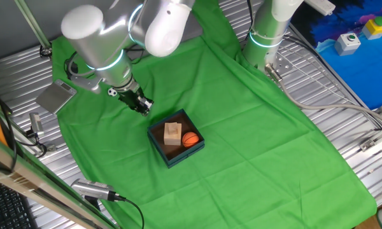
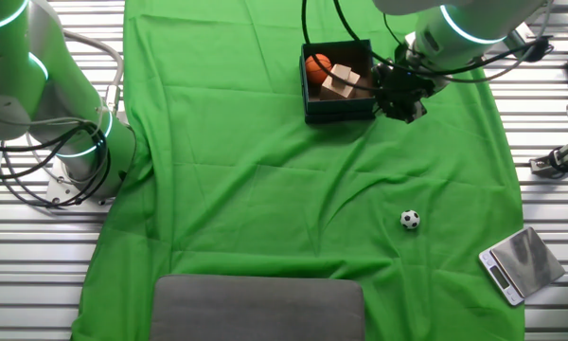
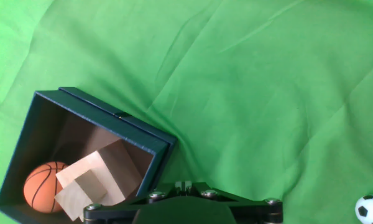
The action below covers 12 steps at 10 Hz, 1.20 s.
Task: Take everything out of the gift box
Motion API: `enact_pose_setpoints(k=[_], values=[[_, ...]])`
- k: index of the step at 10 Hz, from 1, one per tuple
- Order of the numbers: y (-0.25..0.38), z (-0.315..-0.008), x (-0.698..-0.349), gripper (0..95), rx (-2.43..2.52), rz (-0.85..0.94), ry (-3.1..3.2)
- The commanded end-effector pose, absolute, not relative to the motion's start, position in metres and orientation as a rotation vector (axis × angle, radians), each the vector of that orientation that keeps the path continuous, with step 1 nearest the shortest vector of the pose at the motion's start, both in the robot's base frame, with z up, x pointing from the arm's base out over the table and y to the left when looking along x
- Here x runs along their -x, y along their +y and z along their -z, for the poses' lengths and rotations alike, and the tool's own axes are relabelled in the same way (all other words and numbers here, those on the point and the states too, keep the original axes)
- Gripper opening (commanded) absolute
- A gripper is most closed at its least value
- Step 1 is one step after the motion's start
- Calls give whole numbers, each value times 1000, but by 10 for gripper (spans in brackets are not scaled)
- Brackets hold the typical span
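Note:
The gift box (image 1: 184, 154) (image 2: 339, 111) (image 3: 112, 121) sits on the green cloth, dark teal outside and brown inside. A tan wooden block (image 1: 172, 132) (image 2: 341, 82) (image 3: 87, 180) and an orange basketball (image 1: 190, 139) (image 2: 318, 65) (image 3: 43, 186) lie in it. The black-and-white soccer ball (image 2: 410, 220) (image 3: 370, 208) rests on the cloth, well away from the box. My gripper (image 1: 144, 107) (image 2: 402, 102) (image 3: 183, 185) hangs just outside one wall of the box. Its tips look pressed together with nothing in them.
A flat grey metal scale (image 2: 519, 262) (image 1: 55, 97) lies at the cloth's edge. A grey pad (image 2: 257, 308) lies on the cloth's near edge. A second arm's base (image 2: 85, 152) (image 1: 267, 32) stands at the table side. Cables run over the ribbed metal table.

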<state>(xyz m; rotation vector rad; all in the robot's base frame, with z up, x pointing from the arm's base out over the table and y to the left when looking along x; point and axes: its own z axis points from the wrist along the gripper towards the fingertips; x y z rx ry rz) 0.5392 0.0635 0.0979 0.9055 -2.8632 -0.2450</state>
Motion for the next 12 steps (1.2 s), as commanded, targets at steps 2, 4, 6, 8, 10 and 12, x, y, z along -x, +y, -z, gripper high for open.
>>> enact_pose_setpoints(k=[2, 4, 6, 8, 10, 12], values=[[64, -97, -540, 0, -1105, 292, -2793], [65, -98, -539, 0, -1115, 317, -2777], [86, -114, -521, 0, -1087, 300, -2780], [119, -125, -495, 0, -1006, 263, -2807], [141, -131, -479, 190, -1021, 245, -2827], [149, -126, -472, 950, -1100, 194, -2836]])
